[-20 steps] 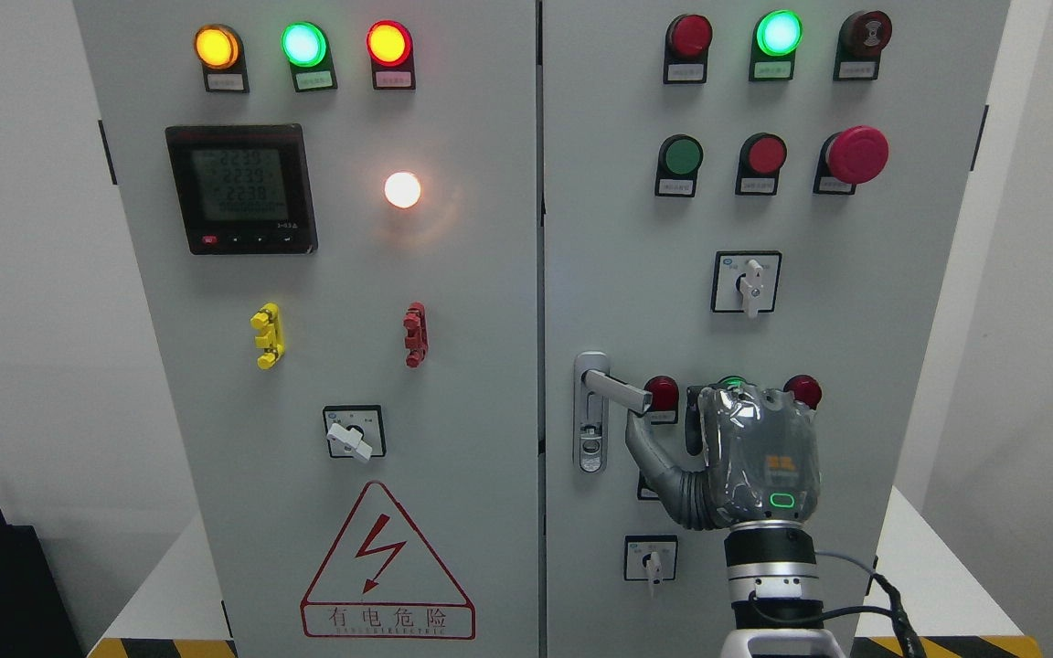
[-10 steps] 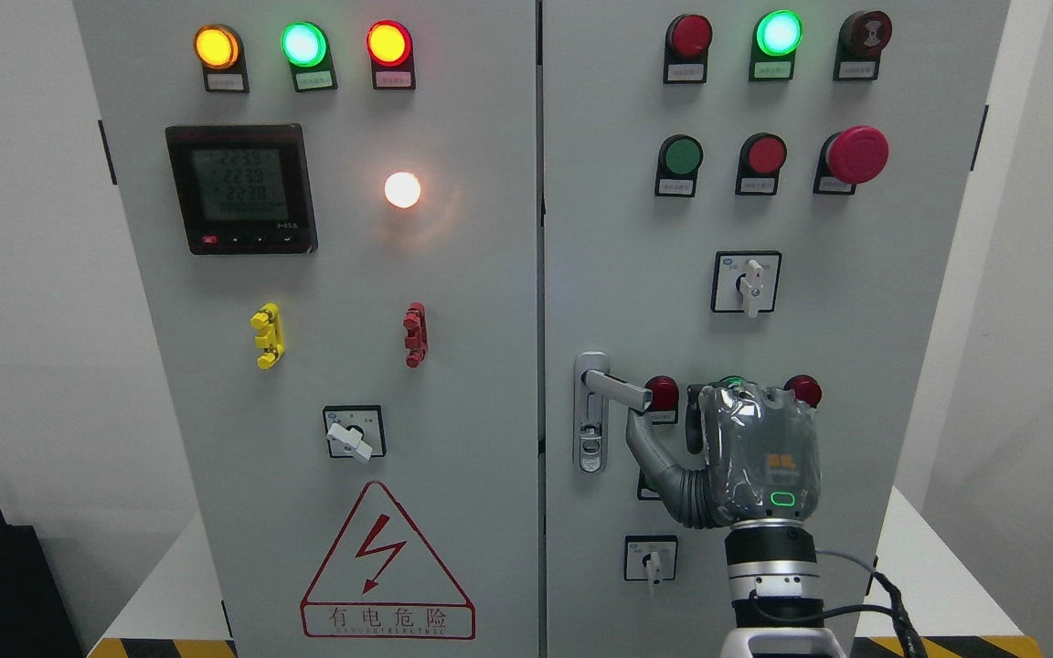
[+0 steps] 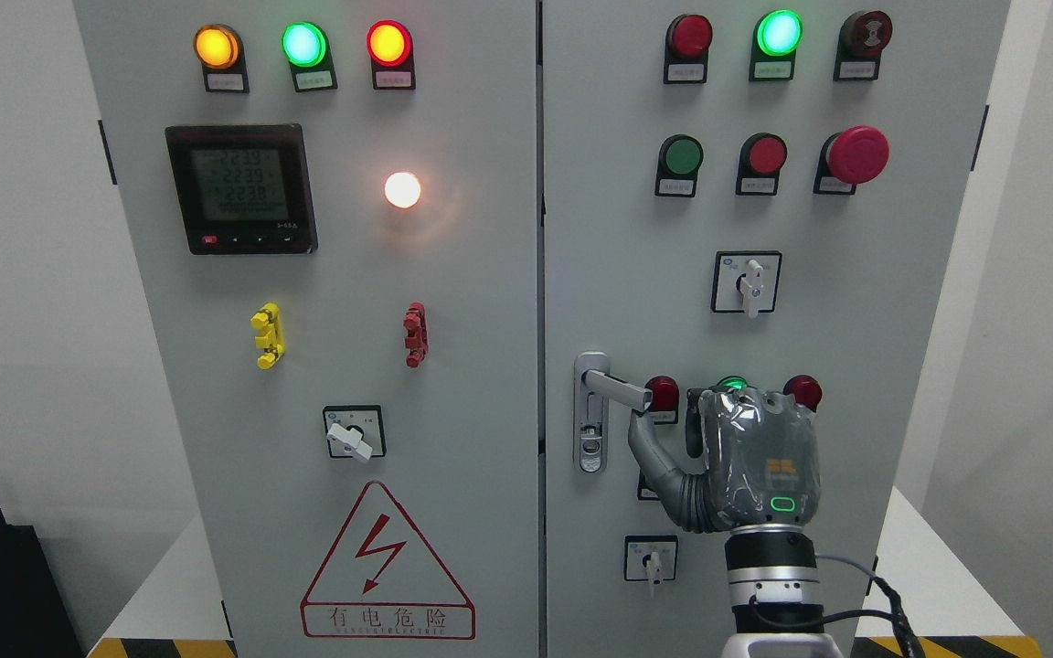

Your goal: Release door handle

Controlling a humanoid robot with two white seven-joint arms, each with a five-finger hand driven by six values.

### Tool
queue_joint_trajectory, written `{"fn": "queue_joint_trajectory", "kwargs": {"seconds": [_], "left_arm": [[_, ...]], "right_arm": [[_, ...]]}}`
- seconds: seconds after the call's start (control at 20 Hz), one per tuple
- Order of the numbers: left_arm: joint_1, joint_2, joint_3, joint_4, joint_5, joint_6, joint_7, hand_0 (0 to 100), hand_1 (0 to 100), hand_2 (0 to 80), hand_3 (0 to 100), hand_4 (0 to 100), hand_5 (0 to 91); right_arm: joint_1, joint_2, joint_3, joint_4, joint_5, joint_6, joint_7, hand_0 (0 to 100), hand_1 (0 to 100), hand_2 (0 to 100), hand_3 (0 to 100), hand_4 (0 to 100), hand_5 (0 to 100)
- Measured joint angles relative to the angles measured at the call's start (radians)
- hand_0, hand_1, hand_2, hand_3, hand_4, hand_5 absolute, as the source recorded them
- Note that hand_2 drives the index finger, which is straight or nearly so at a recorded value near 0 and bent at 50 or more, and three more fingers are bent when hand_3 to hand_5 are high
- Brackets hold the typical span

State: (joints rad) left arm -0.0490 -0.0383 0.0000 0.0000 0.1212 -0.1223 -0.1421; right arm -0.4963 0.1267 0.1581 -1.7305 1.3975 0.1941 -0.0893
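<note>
Door handle [image 3: 616, 391] unmoved; right hand [image 3: 758, 461] dropped slightly.

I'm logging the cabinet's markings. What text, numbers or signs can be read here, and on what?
"有电危险": warning triangle with lightning bolt, left door.
Line beneath it: too small.
Meter: three rows of digits, too blurred.
Tags under lamps, buttons, switches: unreadable.
Orange mark on right hand: unreadable.

Silver door handle [image 3: 616, 388] on the right door's left edge, lever tilted slightly downward.
</note>
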Motion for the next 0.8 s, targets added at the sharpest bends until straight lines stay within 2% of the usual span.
{"fn": "queue_joint_trajectory", "kwargs": {"seconds": [0.25, 0.55, 0.6, 0.65, 0.7, 0.8], "left_arm": [[0.0, 0.0, 0.0, 0.0, 0.0, -0.004, 0.0, 12, 39, 0.0, 0, 0, 0.0], [0.0, 0.0, 0.0, 0.0, 0.0, -0.002, 0.0, 12, 39, 0.0, 0, 0, 0.0], [0.0, 0.0, 0.0, 0.0, 0.0, -0.001, 0.0, 12, 39, 0.0, 0, 0, 0.0], [0.0, 0.0, 0.0, 0.0, 0.0, -0.001, 0.0, 12, 39, 0.0, 0, 0, 0.0], [0.0, 0.0, 0.0, 0.0, 0.0, -0.001, 0.0, 12, 39, 0.0, 0, 0, 0.0], [0.0, 0.0, 0.0, 0.0, 0.0, 0.0, 0.0, 12, 39, 0.0, 0, 0, 0.0]], "right_arm": [[0.039, 0.0, 0.006, -0.023, 0.0, -0.031, -0.018, 40, 14, 94, 100, 94, 96], [0.097, 0.0, 0.01, -0.07, 0.0, -0.109, -0.067, 40, 15, 89, 100, 93, 96], [0.105, 0.0, 0.01, -0.079, 0.0, -0.123, -0.076, 40, 15, 86, 100, 91, 94], [0.114, 0.0, 0.01, -0.089, 0.0, -0.134, -0.085, 40, 15, 78, 100, 88, 89], [0.122, 0.0, 0.009, -0.099, -0.001, -0.151, -0.091, 40, 15, 76, 100, 87, 87], [0.139, 0.0, 0.008, -0.12, -0.006, -0.19, -0.102, 41, 15, 62, 93, 78, 71]]}}
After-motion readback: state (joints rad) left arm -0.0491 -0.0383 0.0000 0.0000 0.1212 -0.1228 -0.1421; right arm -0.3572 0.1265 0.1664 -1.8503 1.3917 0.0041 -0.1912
